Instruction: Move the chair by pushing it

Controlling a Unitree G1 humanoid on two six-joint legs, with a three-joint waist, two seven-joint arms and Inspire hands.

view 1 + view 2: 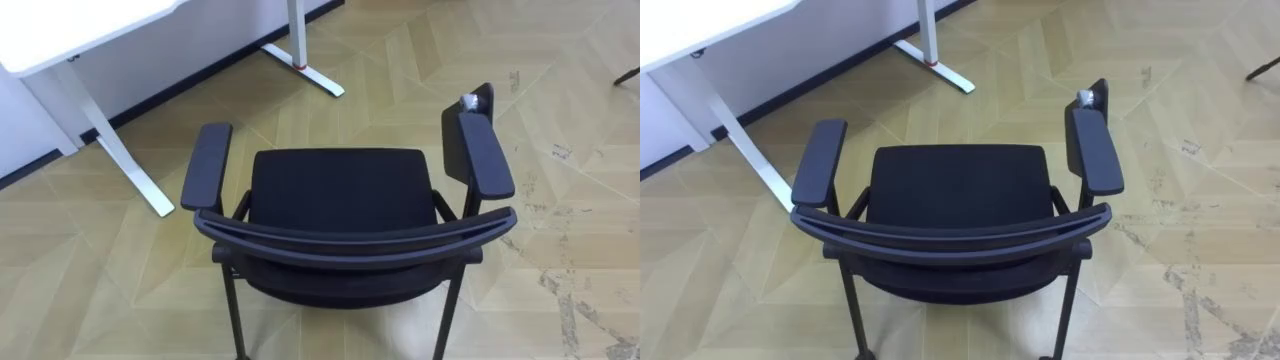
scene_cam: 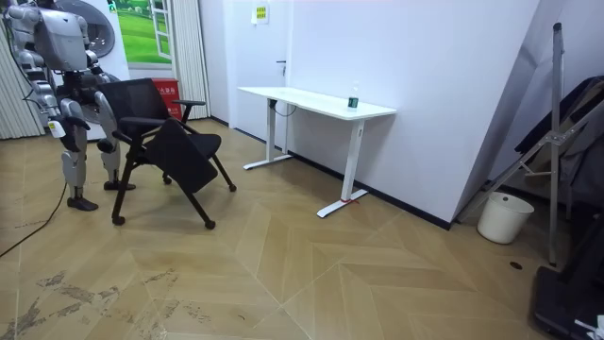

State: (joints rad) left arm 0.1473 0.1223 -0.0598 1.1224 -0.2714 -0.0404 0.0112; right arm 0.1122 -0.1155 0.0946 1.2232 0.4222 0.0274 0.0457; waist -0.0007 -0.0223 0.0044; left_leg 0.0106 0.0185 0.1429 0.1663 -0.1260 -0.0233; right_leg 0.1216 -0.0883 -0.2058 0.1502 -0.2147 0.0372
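Note:
A black chair (image 1: 340, 190) with a mesh back, two padded armrests and castors stands right below me, its curved backrest (image 1: 350, 240) nearest and its seat facing the white desk (image 1: 80, 30). A folded black side panel (image 1: 480, 100) sticks up behind the chair's right armrest (image 1: 485, 155). In the room view I stand upright at the far left, close behind the chair (image 2: 156, 123). My right hand (image 2: 55, 126) hangs low at my side, next to the backrest and apart from it.
The desk's white legs and foot bar (image 1: 305, 70) stand on the wooden floor ahead and to the left. In the room view the desk (image 2: 311, 99) runs along the wall, and a white bucket (image 2: 500, 217) and leaning metal frames (image 2: 557, 142) are far right.

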